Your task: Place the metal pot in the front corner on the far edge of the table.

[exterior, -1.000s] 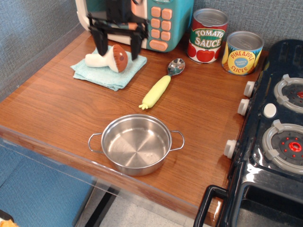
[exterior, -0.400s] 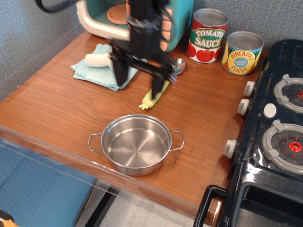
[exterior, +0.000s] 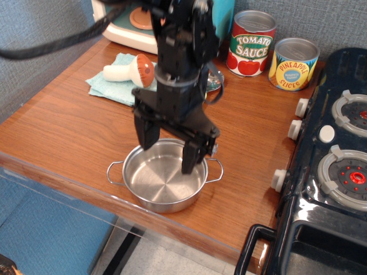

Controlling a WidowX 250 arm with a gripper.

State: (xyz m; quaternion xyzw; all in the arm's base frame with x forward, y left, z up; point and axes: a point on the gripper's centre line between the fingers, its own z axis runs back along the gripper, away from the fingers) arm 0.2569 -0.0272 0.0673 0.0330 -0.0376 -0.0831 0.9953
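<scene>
The metal pot (exterior: 160, 186) sits upright on the brown wood table (exterior: 63, 132) near its front edge, by the clear plastic strip. Its two wire loop handles stick out left and right. My black gripper (exterior: 169, 150) is open and hangs just over the pot's far rim. One finger is at the rim's left side, the other hangs above the pot on the right. It holds nothing. The arm hides the far part of the rim.
A toy mushroom (exterior: 129, 71) lies on a teal cloth (exterior: 112, 89) at the back left. A tomato sauce can (exterior: 251, 43) and a pineapple can (exterior: 293, 63) stand at the back. A black toy stove (exterior: 332, 172) fills the right side. A spoon (exterior: 215, 83) is mostly hidden behind the arm.
My gripper has come forward from the back of the table, past the mushroom and spoon, to just over the pot. The pot has not moved.
</scene>
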